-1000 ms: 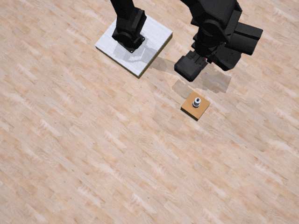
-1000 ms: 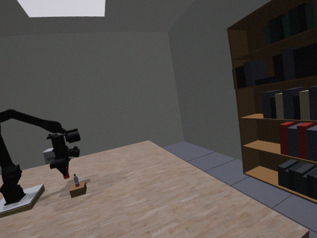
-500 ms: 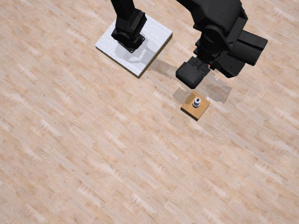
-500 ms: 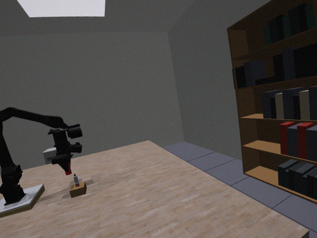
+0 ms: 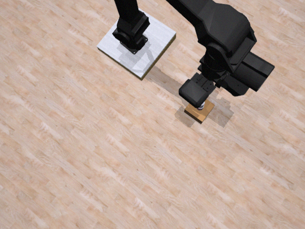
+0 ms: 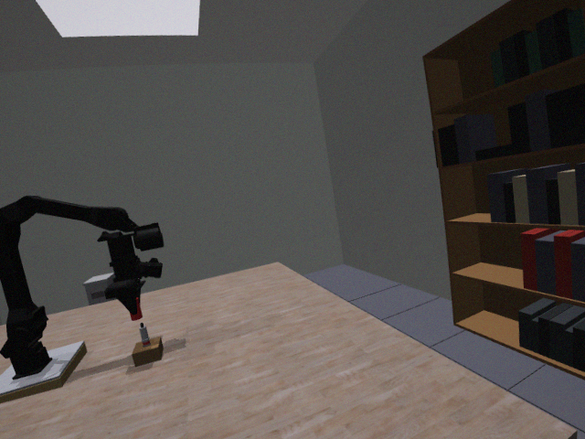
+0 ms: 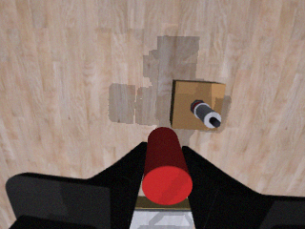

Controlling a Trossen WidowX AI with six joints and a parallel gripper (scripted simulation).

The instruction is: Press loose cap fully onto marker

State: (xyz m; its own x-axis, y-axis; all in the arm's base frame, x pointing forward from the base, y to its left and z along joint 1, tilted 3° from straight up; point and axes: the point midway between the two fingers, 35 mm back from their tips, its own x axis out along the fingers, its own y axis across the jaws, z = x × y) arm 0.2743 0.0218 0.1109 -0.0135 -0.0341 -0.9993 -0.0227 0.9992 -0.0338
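Observation:
A wooden holder block (image 5: 207,110) (image 6: 150,356) (image 7: 185,95) stands on the table. The marker (image 5: 201,106) (image 6: 143,334) (image 7: 205,113), grey and white with a dark tip, stands upright in it, tip up and uncapped. My gripper (image 6: 135,306) (image 7: 164,149) is shut on the red cap (image 6: 136,313) (image 7: 166,183), which it holds in the air, slightly tilted in the exterior view. The cap is higher than the marker's tip and a little to one side of it, not touching. In the top view the gripper body hides the cap and part of the marker.
The arm's base stands on a white square plate (image 5: 160,32) (image 6: 70,354) behind the block, on the arm's side. A bookshelf (image 6: 437,188) stands beyond the table (image 5: 98,172) (image 6: 283,358) on the right of the exterior view.

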